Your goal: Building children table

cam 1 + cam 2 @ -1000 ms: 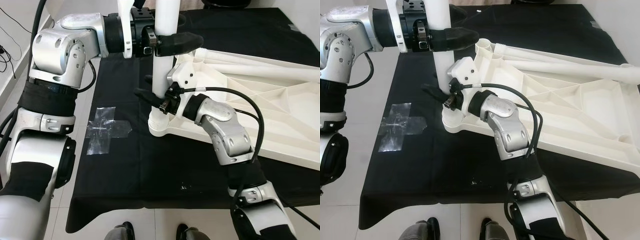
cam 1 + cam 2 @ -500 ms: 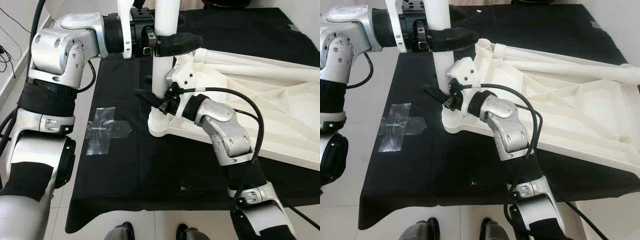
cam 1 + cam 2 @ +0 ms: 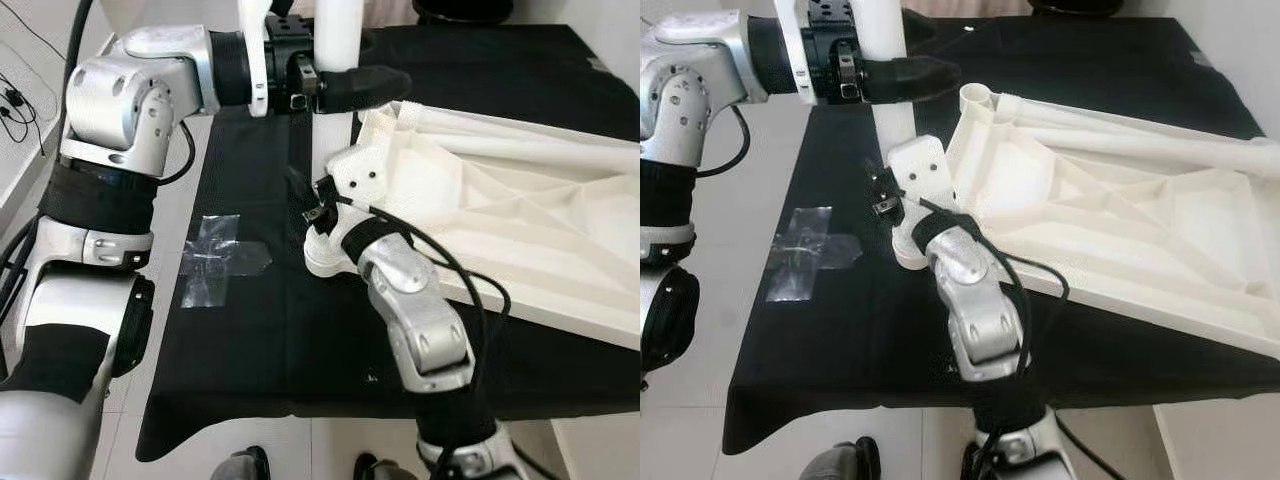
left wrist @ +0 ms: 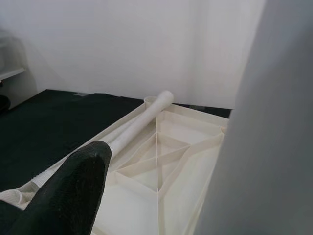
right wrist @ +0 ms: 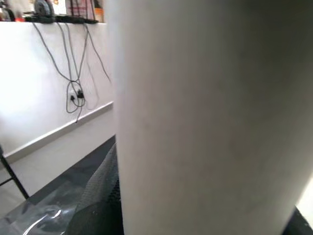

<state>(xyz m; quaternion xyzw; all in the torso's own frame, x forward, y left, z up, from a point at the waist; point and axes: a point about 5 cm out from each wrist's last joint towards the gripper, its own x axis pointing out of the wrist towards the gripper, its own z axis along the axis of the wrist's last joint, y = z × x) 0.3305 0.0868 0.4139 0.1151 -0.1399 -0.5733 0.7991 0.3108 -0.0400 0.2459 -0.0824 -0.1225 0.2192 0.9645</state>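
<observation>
Item: 1 white plastic table leg (image 3: 333,30), upright in the corner socket of the inverted tabletop (image 3: 520,220) on black cloth. Likely light, rigid, smooth, slippery. Left gripper (image 3: 330,88) clamps it high; right gripper (image 3: 312,205) low, closure unclear. Hold mid-shaft.

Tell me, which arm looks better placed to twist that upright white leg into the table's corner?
Probably the right. Its right gripper sits low on the leg, beside the corner socket of the tabletop; the left gripper steadies the leg higher up.

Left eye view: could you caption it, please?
Both grippers, left gripper above right gripper, hold a white table leg upright at the tabletop's corner.
</observation>
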